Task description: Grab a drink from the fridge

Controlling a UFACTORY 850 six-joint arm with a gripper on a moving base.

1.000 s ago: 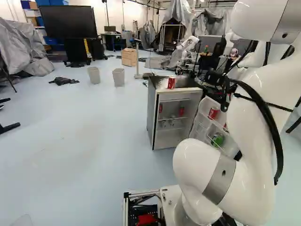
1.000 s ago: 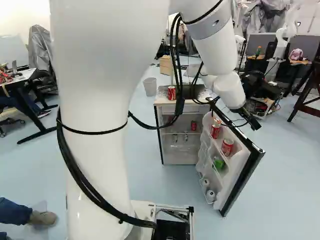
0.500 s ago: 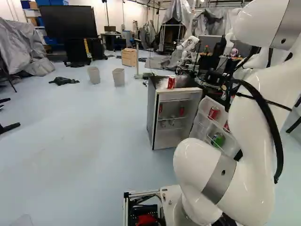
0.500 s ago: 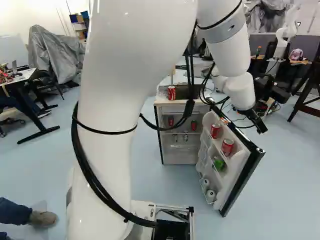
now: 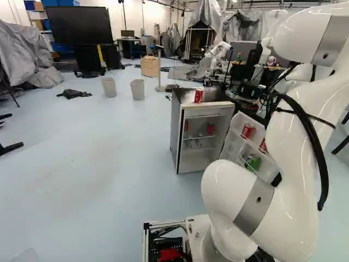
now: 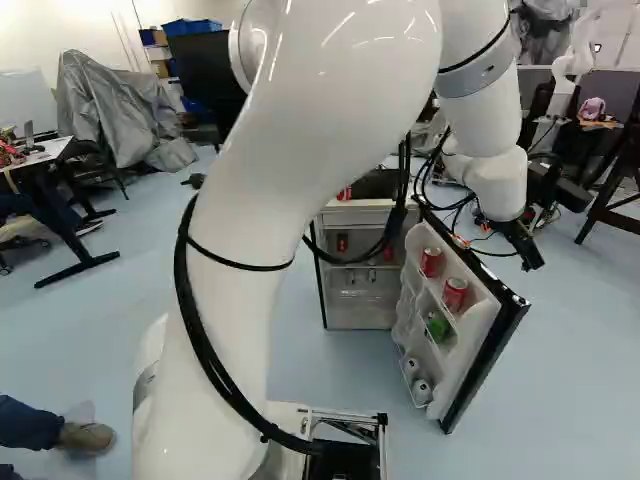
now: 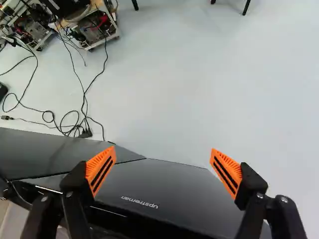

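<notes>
Behind the top of the open fridge door [image 6: 490, 330], my gripper [image 6: 528, 250] hangs in the right base view. The wrist view shows the gripper [image 7: 163, 172] wide open, nothing between its pads, above the door's dark outer face [image 7: 164, 191]. The fridge [image 5: 199, 136] stands ahead, its door swung out. Red cans [image 6: 455, 293] [image 6: 431, 262] and a green one [image 6: 438, 325] sit on the door's shelves, with more red cans [image 5: 210, 129] inside. Another red can [image 5: 198, 95] stands on the fridge's top.
Cables [image 7: 75, 122] and wheeled equipment [image 7: 94, 27] lie on the floor beyond the door. Bins [image 5: 137, 89] and a wooden box [image 5: 149, 66] stand farther back. Another robot [image 5: 219, 52] is behind the fridge. A person's shoe [image 6: 86, 436] shows at the left of the right base view.
My arm has swung to the right in the right base view, carrying the gripper rightward behind the door's top edge. The base, fridge and cans have stayed put.
</notes>
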